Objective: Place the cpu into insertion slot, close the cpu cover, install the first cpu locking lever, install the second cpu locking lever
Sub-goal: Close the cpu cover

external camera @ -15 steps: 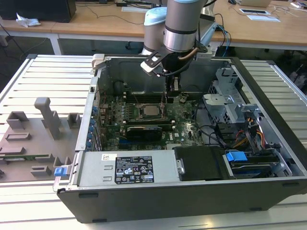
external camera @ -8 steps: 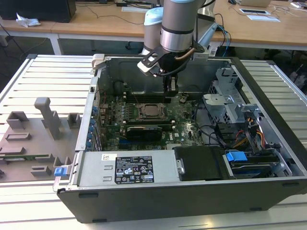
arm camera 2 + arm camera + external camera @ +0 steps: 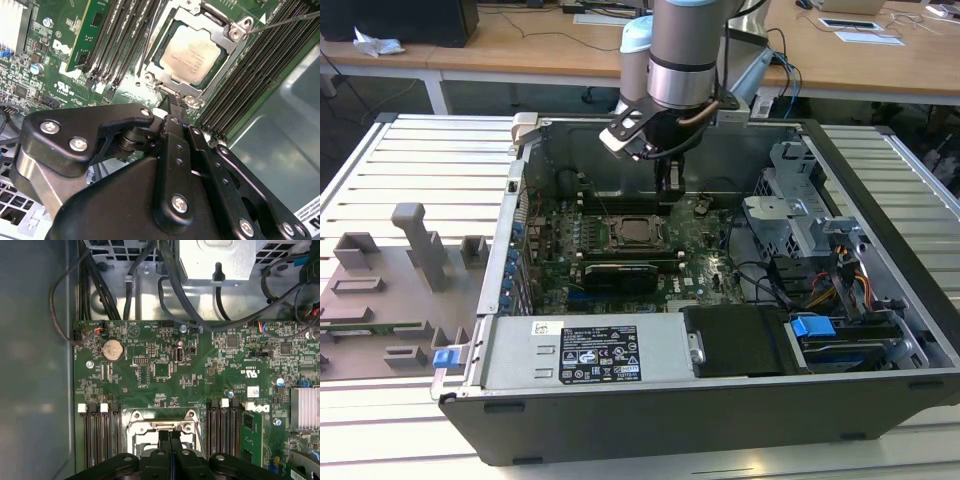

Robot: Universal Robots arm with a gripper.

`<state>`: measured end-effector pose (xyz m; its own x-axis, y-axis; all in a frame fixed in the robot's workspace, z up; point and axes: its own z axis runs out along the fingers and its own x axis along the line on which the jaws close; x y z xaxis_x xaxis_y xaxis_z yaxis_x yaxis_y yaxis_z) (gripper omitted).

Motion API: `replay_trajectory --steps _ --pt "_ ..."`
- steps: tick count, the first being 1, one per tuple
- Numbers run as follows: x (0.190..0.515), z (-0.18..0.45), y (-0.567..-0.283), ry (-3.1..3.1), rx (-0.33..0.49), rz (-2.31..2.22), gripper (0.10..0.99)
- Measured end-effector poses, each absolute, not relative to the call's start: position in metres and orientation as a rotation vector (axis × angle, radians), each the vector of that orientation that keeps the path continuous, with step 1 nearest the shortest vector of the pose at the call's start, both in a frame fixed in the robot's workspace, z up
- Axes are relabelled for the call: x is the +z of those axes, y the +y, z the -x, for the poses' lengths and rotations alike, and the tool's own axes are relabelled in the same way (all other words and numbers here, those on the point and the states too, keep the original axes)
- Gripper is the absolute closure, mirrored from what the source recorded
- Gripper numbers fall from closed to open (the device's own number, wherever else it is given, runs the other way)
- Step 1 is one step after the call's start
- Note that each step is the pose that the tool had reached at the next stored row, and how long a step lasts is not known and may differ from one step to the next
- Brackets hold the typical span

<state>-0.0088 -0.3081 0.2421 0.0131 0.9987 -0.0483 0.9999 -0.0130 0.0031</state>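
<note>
**CPU seated flat under its cover, claw at the socket's edge**

The cpu (image 3: pixel 186 54) lies flat in the insertion slot (image 3: pixel 159 59) with its pale metal top facing up. It is square, so it has no long axis. The cpu cover (image 3: pixel 227 52) frames it and hides its edges. The claw (image 3: pixel 172 106), fingers pressed together, reaches the cover's rim; in the first wrist view it blocks most of the socket. A thin lever rod (image 3: pixel 282 21) runs off the frame's edge. Memory slots (image 3: pixel 122 35) flank the socket inside the open case (image 3: pixel 880 200), which sits on the slatted surface (image 3: pixel 410 160).
</note>
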Motion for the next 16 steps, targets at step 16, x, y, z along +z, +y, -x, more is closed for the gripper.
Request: replay_trajectory --steps 16 --pt "0.241 0.022 -0.308 2.181 -0.05 -2.21 0.98"
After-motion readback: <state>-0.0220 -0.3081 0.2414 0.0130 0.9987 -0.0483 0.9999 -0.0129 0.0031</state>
